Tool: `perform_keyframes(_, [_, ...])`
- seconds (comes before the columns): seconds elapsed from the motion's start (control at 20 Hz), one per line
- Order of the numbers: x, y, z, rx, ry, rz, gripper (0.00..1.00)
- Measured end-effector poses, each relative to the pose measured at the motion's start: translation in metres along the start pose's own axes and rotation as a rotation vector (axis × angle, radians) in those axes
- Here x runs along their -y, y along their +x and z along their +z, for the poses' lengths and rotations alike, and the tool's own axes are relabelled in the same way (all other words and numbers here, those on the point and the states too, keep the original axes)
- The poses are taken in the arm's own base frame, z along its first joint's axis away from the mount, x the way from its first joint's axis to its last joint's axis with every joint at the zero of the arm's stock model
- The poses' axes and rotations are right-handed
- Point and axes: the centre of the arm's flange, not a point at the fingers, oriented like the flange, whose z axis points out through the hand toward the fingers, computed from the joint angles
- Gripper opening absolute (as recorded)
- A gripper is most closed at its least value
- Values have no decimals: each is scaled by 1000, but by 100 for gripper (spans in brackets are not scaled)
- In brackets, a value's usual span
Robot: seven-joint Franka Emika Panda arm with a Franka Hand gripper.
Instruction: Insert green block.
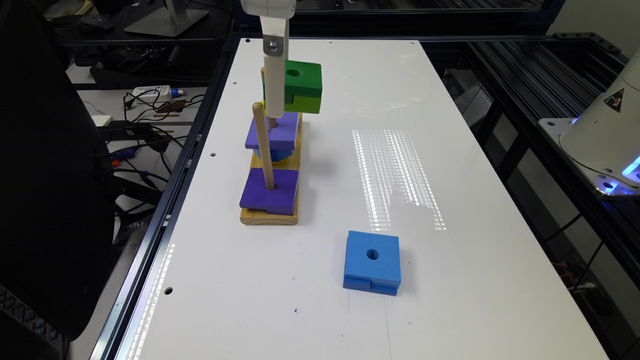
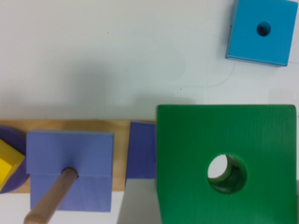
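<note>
**A:** Two pegs are easy to pick out on the wooden base (image 1: 270,216). The near peg (image 1: 263,145) runs through a purple block (image 1: 269,192). Another rises through a second purple block (image 1: 272,132). Which one suits the green block (image 1: 303,82)?

**B:** Hard to say. The green block hangs in the air beside the gripper (image 1: 276,112), above the far end of the base, and it looks level. How the fingers stand I cannot tell. In the wrist view the green block (image 2: 224,140) covers the right end of the base (image 2: 119,154), and no peg tip shows through its round hole.

**A:** So line up first?

**B:** Yes, I'd judge so. Bring the hole right over the chosen peg's tip, keep the block flat, then lower it straight. A tilt could jam the block against the wood or push the base along.

**A:** And the surroundings?

**B:** On the exterior view's left, cables trail over a lower bench. The white table (image 1: 450,150) is glossy and catches a streak of light. A blue block (image 1: 372,260) lies well apart from the base. On the exterior view's right stands the robot's white base (image 1: 607,125), lit blue at its edge.
</note>
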Motion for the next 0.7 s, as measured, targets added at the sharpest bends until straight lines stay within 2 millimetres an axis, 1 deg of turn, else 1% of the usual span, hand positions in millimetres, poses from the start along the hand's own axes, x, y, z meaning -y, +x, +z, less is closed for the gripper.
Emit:
perform_keyframes(0.15, [-2, 3, 0, -1, 0, 0, 0])
perform_keyframes(0.35, [-10, 15, 0, -3, -1, -1, 0])
perform_keyframes(0.7, [-10, 16, 0, -3, -1, -2, 0])
